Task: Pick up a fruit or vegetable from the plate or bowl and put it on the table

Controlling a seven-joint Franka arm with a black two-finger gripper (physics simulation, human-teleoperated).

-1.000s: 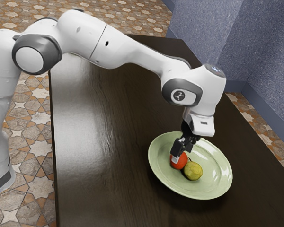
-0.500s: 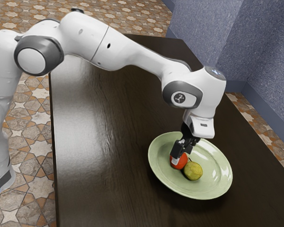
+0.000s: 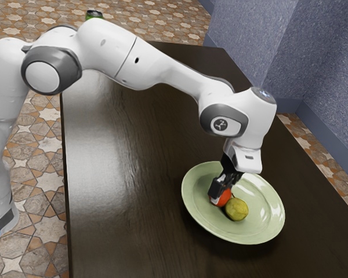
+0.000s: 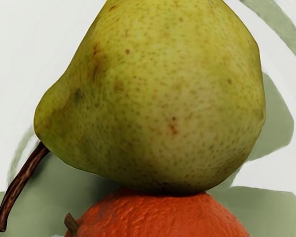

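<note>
My gripper [image 3: 224, 188] is low over the plate [image 3: 260, 227], open around the upper part of an orange-red fruit [image 3: 224, 199]. One finger covers the fruit's side toward the exterior view's left; the far fingertip is hard to make out. Against this fruit lies a yellow-green pear [image 3: 237, 209], also on the plate. The wrist view shows the speckled pear [image 4: 163, 98] with its brown stem, and the rough-skinned orange-red fruit [image 4: 160, 215] beside it, nearest the hand.
The pale green plate stands on a dark wooden table [image 3: 133, 191], with bare wood toward the exterior view's left. A blue-grey wall [image 3: 327, 69] rises beyond the table's far edge. A small green-and-black object [image 3: 94, 15] is partly visible behind the arm.
My hand has come down slightly, bringing the gripper lower over the orange-red fruit. The pear and the plate have stayed put.
</note>
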